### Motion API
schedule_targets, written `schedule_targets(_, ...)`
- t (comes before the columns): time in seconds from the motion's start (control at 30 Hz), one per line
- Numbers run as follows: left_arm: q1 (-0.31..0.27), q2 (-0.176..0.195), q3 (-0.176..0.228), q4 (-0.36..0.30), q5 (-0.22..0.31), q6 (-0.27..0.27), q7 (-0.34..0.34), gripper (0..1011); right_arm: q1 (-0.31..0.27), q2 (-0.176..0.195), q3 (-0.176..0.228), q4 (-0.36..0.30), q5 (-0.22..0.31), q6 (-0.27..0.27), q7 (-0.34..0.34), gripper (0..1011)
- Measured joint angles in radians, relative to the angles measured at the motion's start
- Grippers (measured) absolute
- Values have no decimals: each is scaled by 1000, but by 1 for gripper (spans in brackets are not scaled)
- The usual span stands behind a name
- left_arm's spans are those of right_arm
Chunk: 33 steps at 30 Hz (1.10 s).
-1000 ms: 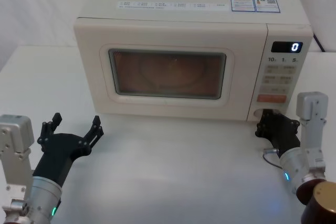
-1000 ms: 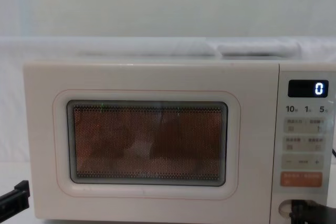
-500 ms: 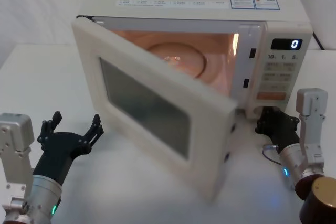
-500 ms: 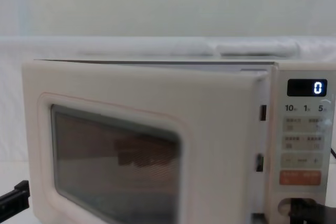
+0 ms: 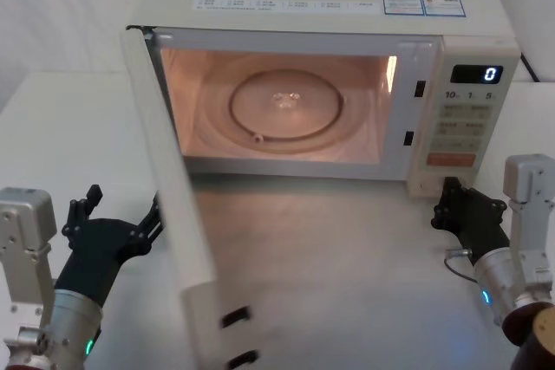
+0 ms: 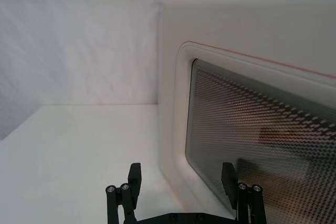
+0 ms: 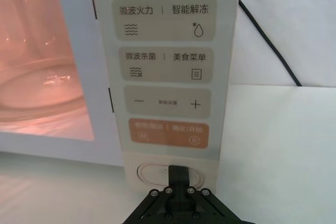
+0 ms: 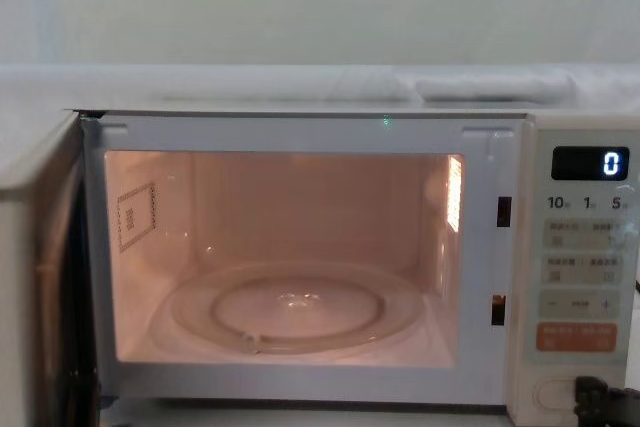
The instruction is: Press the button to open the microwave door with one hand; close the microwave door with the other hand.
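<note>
Now the microwave door (image 5: 178, 214) stands swung wide open on its left hinge, its cream edge pointing toward the near side of the table (image 5: 347, 301), with two dark latch hooks on that edge. From the left wrist view its outer face shows a dark mesh window (image 6: 262, 129) inside a thin pinkish outline. Inside the lit cavity lies a round glass turntable (image 5: 286, 106). On the right, the control panel (image 5: 464, 123) carries a display (image 5: 475, 74) reading "0", with "10", "1" and "5" beneath, pale keys with Chinese writing, a "−  +" key and an orange key (image 7: 170, 134). Blue and white labels (image 5: 423, 2) sit on the microwave's top, too small to read. The button (image 7: 157, 172), a cream pill shape, is at the bottom of the panel. The right gripper (image 7: 177, 174) is narrowed, its tip just at the button's right part. The left gripper (image 5: 117, 214) hovers low at the near left, just beside the door's outer face, fingers spread wide.
</note>
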<state>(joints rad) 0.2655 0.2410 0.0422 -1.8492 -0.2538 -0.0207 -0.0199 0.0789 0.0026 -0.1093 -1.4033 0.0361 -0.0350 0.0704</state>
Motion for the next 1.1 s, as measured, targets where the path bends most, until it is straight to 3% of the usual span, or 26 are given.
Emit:
schedule_targets(0.37,0,0,0,0,0,0,0,1001,-82,31,-1,-105,8,21,19,0)
schedule_targets(0.6,0,0,0,0,0,0,0,1001,-140,76,-3,-183,29,17,70,0)
schedule_targets(0.9,0,0,0,0,0,0,0,1001,-169,137,-23,-228,60,-12,135,0)
schedule_targets(1.1,0,0,0,0,0,0,0,1001,-173,155,-24,-234,74,-26,140,129)
